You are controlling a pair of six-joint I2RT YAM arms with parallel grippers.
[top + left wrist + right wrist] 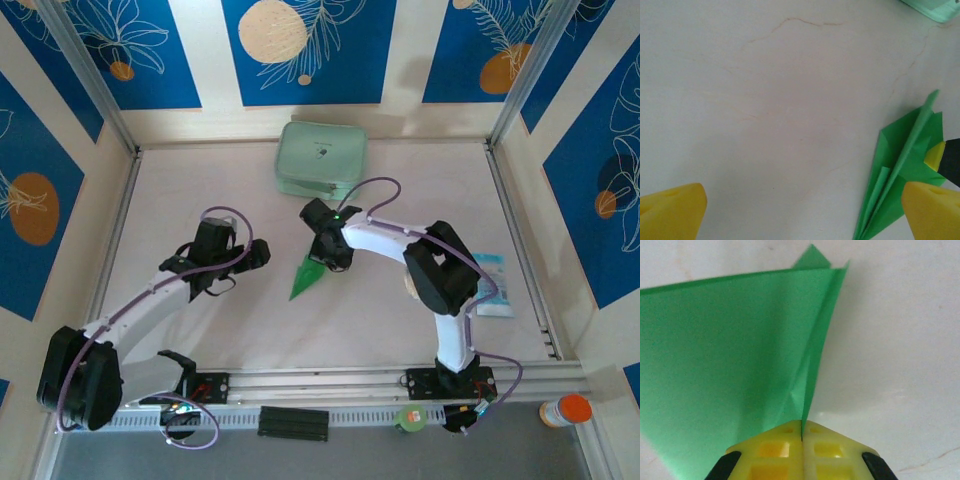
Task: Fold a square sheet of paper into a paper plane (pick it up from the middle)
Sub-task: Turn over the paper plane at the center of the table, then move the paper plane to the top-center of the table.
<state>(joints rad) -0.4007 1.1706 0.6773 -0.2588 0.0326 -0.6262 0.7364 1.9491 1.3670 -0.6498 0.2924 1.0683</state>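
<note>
The square sheet of paper lies folded as a bright green paper plane [304,279] in the middle of the table, its nose toward the near left. My right gripper [327,255] is shut on one of the plane's wings at the tail end. In the right wrist view the yellow pads [775,450] pinch that wing, and the plane [730,340] fans out ahead of my right gripper [801,432]. My left gripper [256,254] hovers open just left of the plane. In the left wrist view the plane [900,170] lies beside the right finger [932,210], with bare table at my left gripper [802,212].
A pale mint zip pouch [322,160] sits at the back centre, its corner [935,7] showing in the left wrist view. A white packet [493,283] lies by the right arm. An orange-capped bottle [565,410] stands off the table's near right corner.
</note>
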